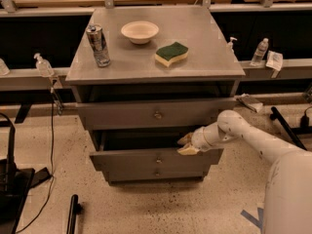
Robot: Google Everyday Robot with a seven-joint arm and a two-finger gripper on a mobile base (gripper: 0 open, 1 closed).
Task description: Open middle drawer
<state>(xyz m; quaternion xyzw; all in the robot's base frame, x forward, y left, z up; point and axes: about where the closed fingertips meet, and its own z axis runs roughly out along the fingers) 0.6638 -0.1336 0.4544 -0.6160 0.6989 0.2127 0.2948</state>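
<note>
Speckled floor (146,208) bears three drawers (156,115), one claw (186,145) at middle drawer (141,159) rim.

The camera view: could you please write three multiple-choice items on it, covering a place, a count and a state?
1. Where is the claw? A on the floor; B at the middle drawer's upper edge, right of its knob; C high above everything.
2. How many things stand on the cabinet top? A one; B three; C five.
3. The middle drawer is: A shut flush; B lifted out; C pulled partly out.
B: it sits at that front's rim. B: can, bowl, sponge. C: its front juts forward, dark gap behind.
</note>
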